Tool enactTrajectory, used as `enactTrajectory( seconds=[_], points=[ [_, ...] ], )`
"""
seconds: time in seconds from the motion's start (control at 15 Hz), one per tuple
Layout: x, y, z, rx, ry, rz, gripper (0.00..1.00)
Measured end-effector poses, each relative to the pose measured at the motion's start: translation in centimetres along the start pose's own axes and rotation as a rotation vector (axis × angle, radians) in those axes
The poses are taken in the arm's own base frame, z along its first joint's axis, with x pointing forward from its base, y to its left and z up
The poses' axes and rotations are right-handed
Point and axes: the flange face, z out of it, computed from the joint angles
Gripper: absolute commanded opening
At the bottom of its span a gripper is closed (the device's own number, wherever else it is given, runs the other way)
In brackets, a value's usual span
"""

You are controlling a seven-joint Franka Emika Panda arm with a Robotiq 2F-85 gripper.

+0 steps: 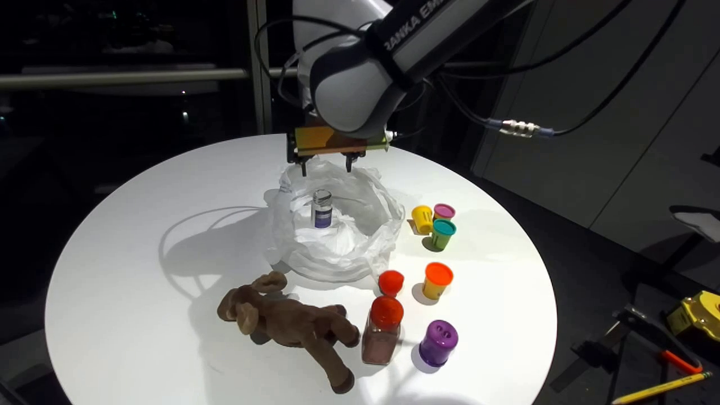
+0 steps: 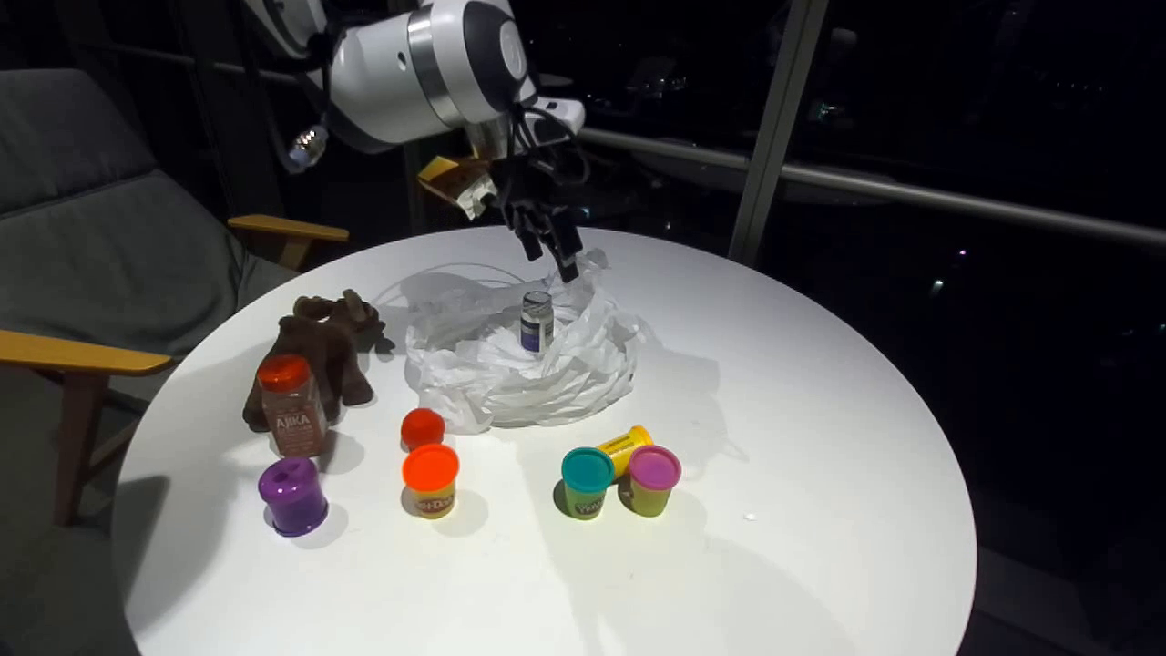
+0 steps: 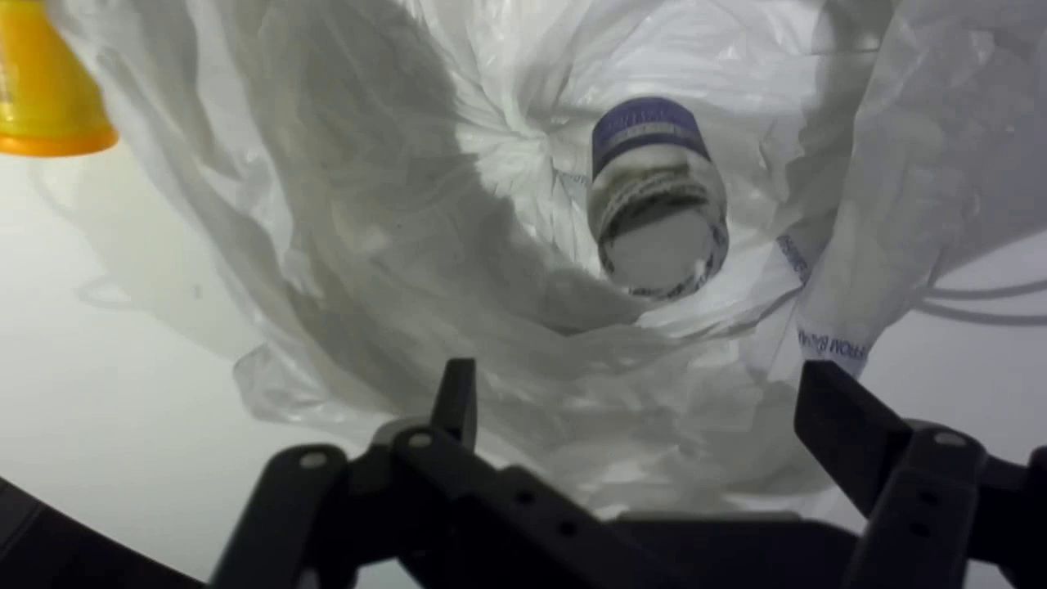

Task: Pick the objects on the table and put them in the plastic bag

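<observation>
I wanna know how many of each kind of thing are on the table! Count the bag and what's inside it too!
Plastic bag: 1
Play-Doh style tubs: 4 (orange-lidded tub, teal-lidded tub, pink-lidded tub, yellow tub)
Jars: 2 (red-lidded jar, purple-labelled jar)
Purple pot: 1
Small red thing: 1
Plush animal: 1
Total: 10

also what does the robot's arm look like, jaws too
The arm is rounded, white with dark grey trim and "RANKA EM" lettering. Black cables loop nearby, one with a silvery connector. The jaws are black, below a yellow-orange panel.
</observation>
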Motion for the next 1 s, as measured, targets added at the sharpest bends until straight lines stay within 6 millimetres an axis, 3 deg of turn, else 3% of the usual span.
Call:
enactTrajectory(
  seconds=[0.27,0.47,0.67,0.8,1.0],
  points=[
    [0.8,4.7,-5.6,-0.024,-0.044,0.018,1.00],
    [0.1,10.3,-7.8,-0.067,-0.127,0.035,1.00],
    [-2.0,16.3,-7.9,-0.088,-0.214,0.001,1.00],
    [-4.4,19.3,-7.5,-0.079,-0.261,-0.079,1.00],
    [-9.2,21.4,-7.0,-0.019,-0.294,-0.206,1.00]
  ],
)
